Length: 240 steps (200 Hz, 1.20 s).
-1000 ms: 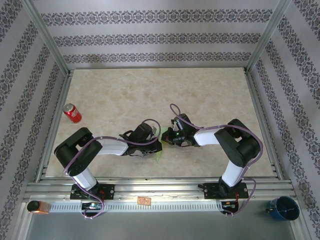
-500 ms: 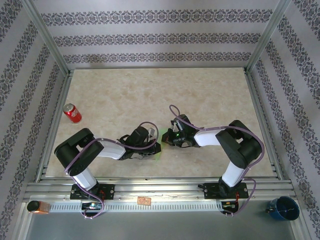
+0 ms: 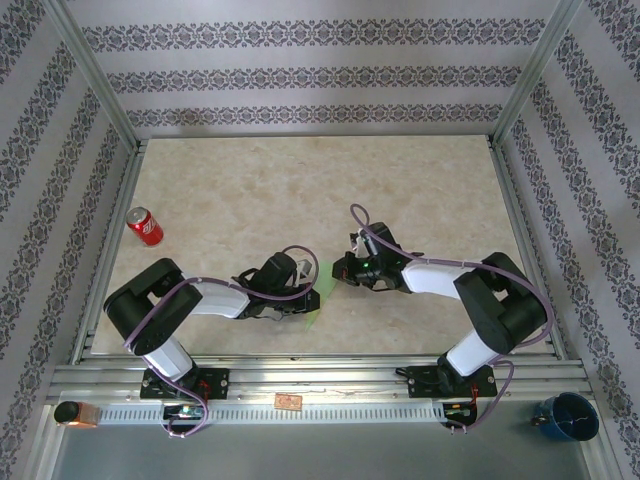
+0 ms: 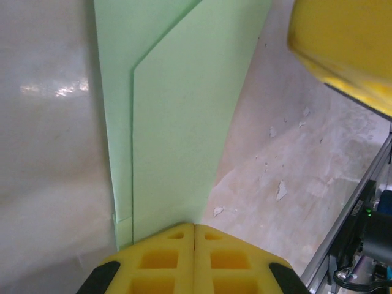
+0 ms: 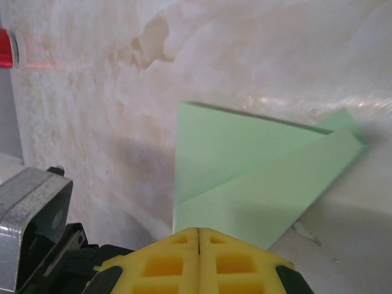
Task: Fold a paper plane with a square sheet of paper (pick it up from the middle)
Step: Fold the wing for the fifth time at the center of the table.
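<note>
The light green sheet of paper (image 3: 316, 296) lies flat on the table between my two grippers, folded into overlapping layers with slanted edges. In the left wrist view the paper (image 4: 177, 122) runs away from my left gripper (image 4: 194, 228) as a long narrow wedge. That gripper is shut, with its yellow tips resting on the wedge's near end. My right gripper (image 5: 199, 233) is also shut, and its tips sit on the edge of the folded paper (image 5: 245, 177). From above, the left gripper (image 3: 303, 298) and right gripper (image 3: 342, 274) face each other across the paper.
A red soda can (image 3: 145, 226) lies at the table's left side, and the can (image 5: 5, 49) also shows at the left edge of the right wrist view. A blue cup (image 3: 566, 416) stands off the table at the lower right. Metal frame rails (image 3: 310, 368) border the table.
The right arm has stretched out to the right and its gripper has shifted slightly right. The left gripper has slid a little down. More green paper shows between them.
</note>
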Available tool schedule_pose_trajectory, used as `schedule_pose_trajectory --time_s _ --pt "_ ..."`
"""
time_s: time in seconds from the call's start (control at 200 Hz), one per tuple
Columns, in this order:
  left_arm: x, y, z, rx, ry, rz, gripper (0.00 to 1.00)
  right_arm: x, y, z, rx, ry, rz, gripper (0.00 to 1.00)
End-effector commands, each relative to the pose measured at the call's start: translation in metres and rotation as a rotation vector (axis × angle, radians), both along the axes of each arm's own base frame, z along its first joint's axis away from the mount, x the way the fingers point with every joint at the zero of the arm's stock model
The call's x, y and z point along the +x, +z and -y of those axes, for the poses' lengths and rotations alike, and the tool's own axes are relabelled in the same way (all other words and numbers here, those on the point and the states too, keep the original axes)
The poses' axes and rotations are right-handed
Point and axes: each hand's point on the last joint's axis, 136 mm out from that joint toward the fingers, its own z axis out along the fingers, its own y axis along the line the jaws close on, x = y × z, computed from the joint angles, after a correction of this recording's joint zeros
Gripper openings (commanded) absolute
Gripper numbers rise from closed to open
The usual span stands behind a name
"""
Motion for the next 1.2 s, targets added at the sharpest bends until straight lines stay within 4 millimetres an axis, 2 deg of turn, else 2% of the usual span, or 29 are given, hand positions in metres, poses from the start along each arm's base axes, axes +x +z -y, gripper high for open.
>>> schedule_pose_trajectory --time_s 0.0,0.115,0.295,0.455,0.56,0.724,0.849,1.024,1.194 --pt "-0.034 -0.040 -0.039 0.199 -0.021 -0.144 0.00 -0.004 -0.010 -0.007 -0.011 0.048 -0.019 0.03" --pt "-0.035 -0.039 -0.041 0.202 -0.019 -0.142 0.00 0.001 -0.022 -0.005 -0.039 0.041 -0.038 0.03" --pt "-0.037 -0.040 -0.046 0.221 -0.021 -0.145 0.00 0.022 -0.038 0.026 -0.110 -0.057 -0.055 0.03" --pt "-0.039 -0.040 -0.047 0.225 -0.018 -0.149 0.00 0.040 -0.036 0.047 -0.110 -0.120 -0.052 0.03" --pt "-0.038 -0.038 -0.047 0.223 -0.015 -0.141 0.00 0.050 -0.029 0.054 -0.089 -0.144 -0.049 0.03" --pt "-0.037 -0.035 -0.047 0.221 -0.014 -0.132 0.00 0.047 0.007 0.046 -0.037 -0.134 0.027 0.04" --pt "-0.037 -0.035 -0.049 0.222 -0.008 -0.122 0.00 0.033 0.019 0.034 -0.015 -0.105 0.062 0.04" --pt "-0.036 -0.034 -0.048 0.214 -0.003 -0.118 0.00 0.009 0.017 -0.004 0.003 0.034 0.047 0.04" --pt "-0.035 -0.032 -0.048 0.215 -0.006 -0.113 0.00 0.003 0.000 -0.018 -0.004 0.079 0.004 0.04"
